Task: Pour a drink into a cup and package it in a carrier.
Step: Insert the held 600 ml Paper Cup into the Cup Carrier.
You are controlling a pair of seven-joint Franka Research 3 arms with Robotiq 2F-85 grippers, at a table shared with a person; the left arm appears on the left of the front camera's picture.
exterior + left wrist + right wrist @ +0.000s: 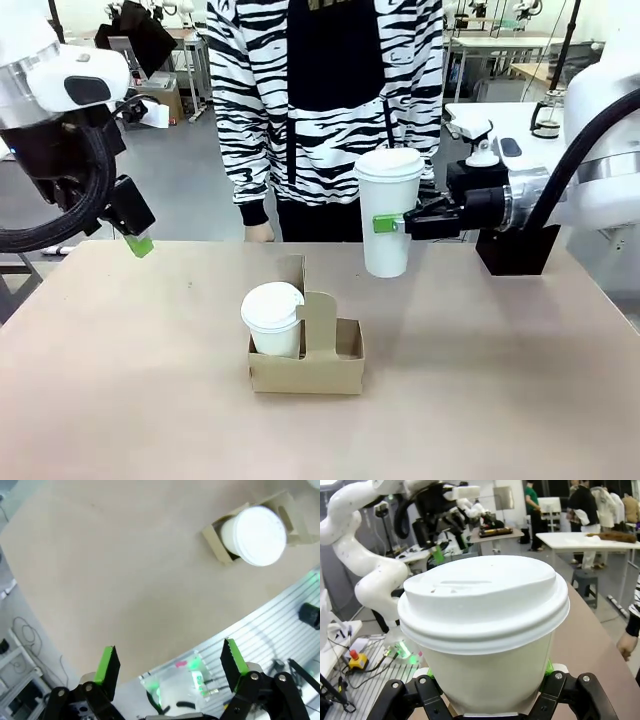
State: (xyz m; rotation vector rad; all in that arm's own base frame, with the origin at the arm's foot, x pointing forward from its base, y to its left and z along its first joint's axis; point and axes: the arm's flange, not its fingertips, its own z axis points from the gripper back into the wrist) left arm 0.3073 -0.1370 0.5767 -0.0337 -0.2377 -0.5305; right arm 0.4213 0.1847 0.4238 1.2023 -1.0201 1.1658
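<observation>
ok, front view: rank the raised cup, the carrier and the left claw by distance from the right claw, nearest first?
1. Raised cup: gripped in the right claw, right of centre, above the table.
2. Carrier: lower down, mid-table, with a second cup in its left slot.
3. Left claw: open, at the far left edge.

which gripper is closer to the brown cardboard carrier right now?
Right, probably. The right gripper, shut on a lidded white paper cup, hovers above and just right of the brown cardboard carrier. The left gripper, open, hangs farther off, near the table's far-left corner.
</observation>
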